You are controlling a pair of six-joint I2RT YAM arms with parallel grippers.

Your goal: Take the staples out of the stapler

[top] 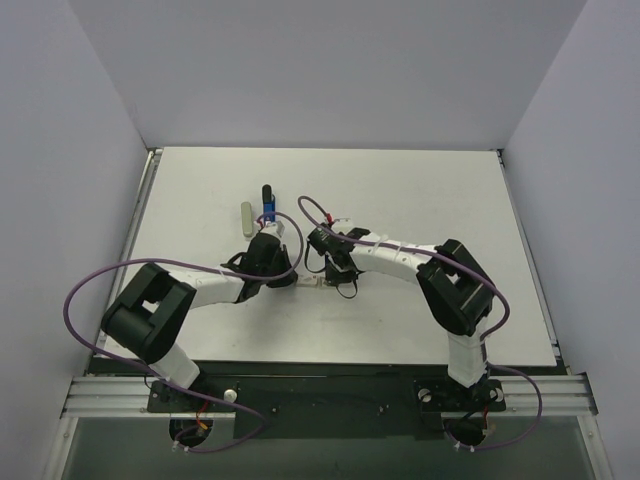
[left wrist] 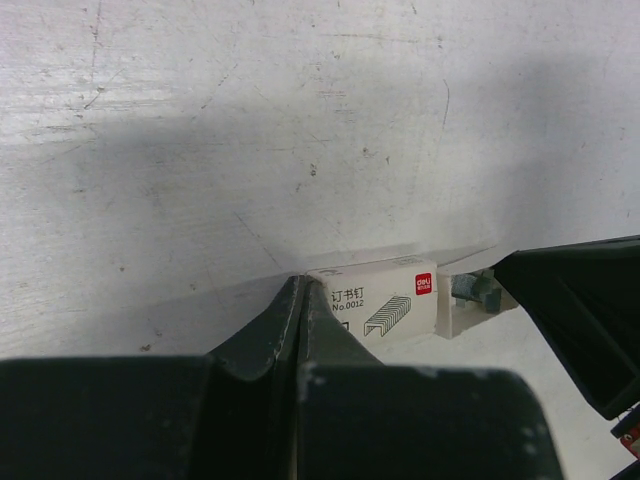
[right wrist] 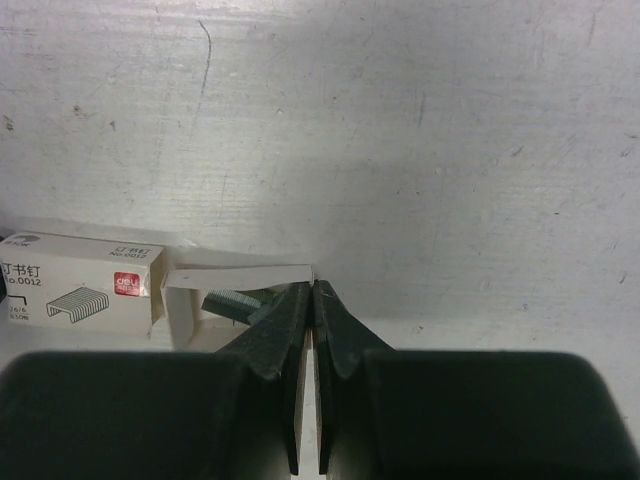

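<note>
The small slim blue stapler with black parts (top: 267, 211) sits in the upper middle of the overhead view, on the scuffed white table (top: 420, 190). It is apart from both fingertips and shows in neither wrist view. Whether its arms are swung open is too small to tell.

A short grey-silver strip of staples (right wrist: 232, 300) lies in the pulled-out white cardboard tray (right wrist: 180, 310) of a small white staple box with a red logo (right wrist: 80, 290), low in the right wrist view. In the overhead view this box sits below and to the right of the stapler, between the two wrists.

The left gripper (left wrist: 299, 285) has its fingers pressed together with nothing seen between them, its tips just beside the box's closed end. The right gripper (right wrist: 313, 292) is all but closed, with only a thin slit showing. Its tips are at the end of the tray's flap, and I cannot tell whether they touch it.

A pale oblong object (top: 247, 218) lies just left of the stapler.

Judging by the strip in the tray, the unloading looks largely done. What may remain is closing the tray, and perhaps the stapler. Whether any staples are left inside the stapler cannot be seen.
</note>
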